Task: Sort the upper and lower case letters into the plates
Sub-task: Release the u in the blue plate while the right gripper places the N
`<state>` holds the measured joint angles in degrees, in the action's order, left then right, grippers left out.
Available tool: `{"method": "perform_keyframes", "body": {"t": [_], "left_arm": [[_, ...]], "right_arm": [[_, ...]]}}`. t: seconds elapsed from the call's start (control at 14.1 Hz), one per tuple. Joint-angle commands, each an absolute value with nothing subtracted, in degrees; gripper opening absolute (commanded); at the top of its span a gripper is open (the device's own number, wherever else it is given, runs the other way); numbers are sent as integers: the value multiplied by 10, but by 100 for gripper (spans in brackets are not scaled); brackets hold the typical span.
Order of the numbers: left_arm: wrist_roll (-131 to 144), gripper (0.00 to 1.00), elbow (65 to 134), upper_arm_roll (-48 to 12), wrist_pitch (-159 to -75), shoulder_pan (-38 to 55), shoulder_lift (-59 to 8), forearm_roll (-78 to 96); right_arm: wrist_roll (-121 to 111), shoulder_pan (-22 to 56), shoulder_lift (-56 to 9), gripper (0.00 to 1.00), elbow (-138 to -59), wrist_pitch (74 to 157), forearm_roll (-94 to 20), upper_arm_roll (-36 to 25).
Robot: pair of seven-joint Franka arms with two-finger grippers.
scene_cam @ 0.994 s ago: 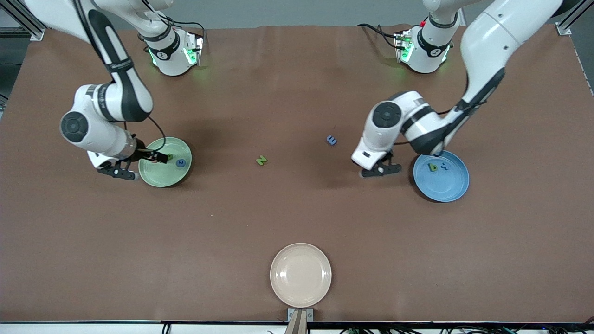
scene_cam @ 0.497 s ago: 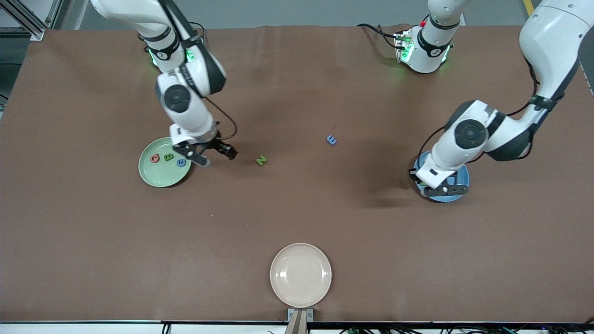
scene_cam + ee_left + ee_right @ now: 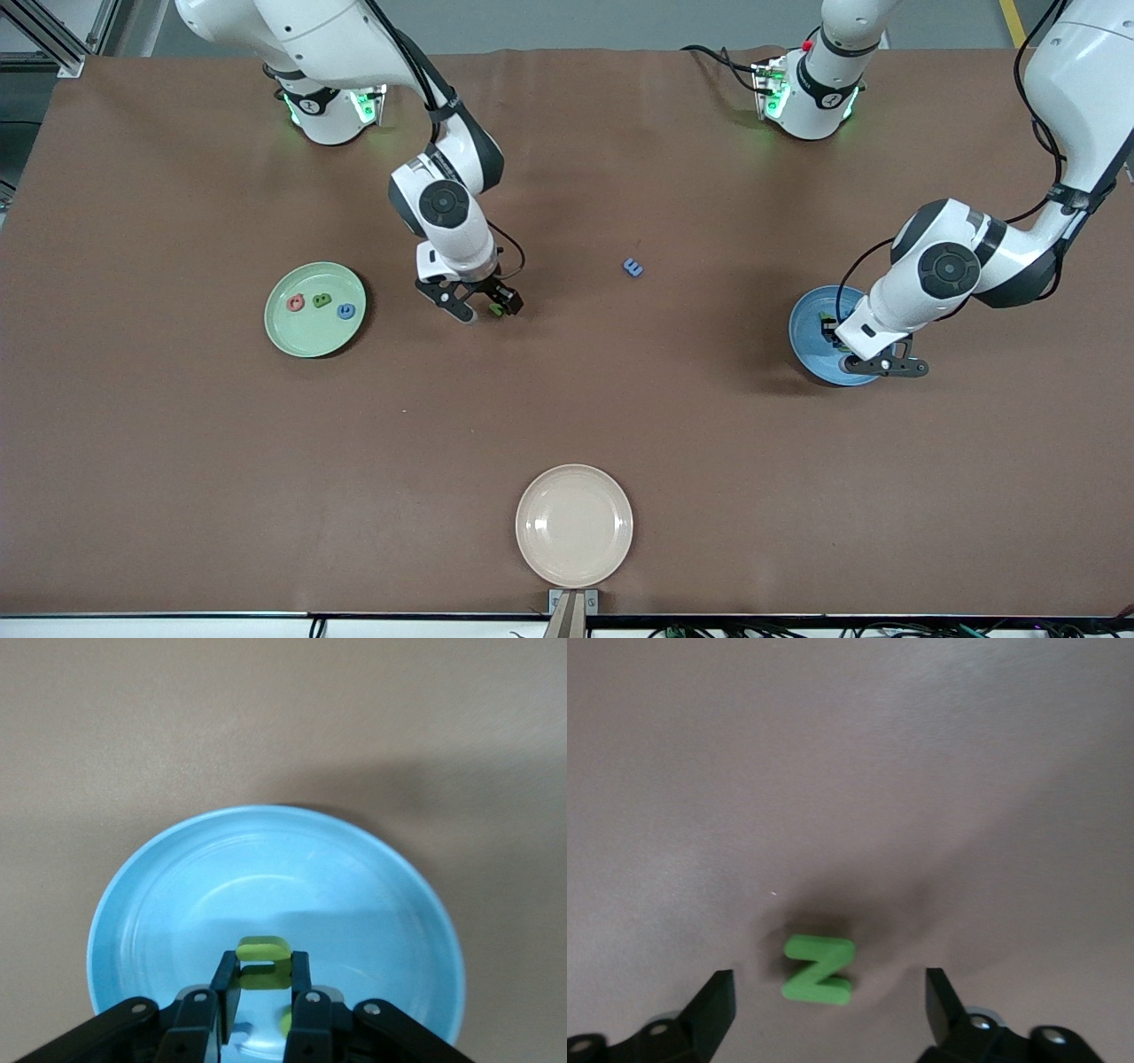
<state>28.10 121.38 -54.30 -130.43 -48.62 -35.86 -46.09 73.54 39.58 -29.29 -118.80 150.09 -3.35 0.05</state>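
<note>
We count three round plates: the pale green plate (image 3: 314,309) holds three small letters, one red (image 3: 296,303), one green (image 3: 322,299), one blue (image 3: 345,310); the blue plate (image 3: 811,341) sits under the left gripper (image 3: 263,988), jaws narrow on a yellow-green letter (image 3: 263,961); the cream plate (image 3: 574,525) sits nearest the camera. Right gripper (image 3: 830,1005) hangs wide over the green N (image 3: 819,969). One blue letter (image 3: 633,267) lies mid-table.
</note>
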Motion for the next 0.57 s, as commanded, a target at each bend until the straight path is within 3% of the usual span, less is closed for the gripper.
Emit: {"method": "perform_keyframes", "body": {"t": [0.0,0.28,0.43,0.5], "left_arm": [[260,4,1210,-534,-1312,-488,-375,-478],[251,4,1207,-517,-1313,-488,-396,-519],[245,4,1207,-517,-1313,-488,-394,-519],[245,11,1206,-517,-1313,-488,-393,-519]], "right_arm": [[747,406,-306,86,-1172,1497,-33,-7],[747,406,-312,70,-1172,1496,-27,-7],[746,406,-312,48,-1172,1492,-25,-7],[745,406,-312,29,-1172,1491,-25,-7]]}}
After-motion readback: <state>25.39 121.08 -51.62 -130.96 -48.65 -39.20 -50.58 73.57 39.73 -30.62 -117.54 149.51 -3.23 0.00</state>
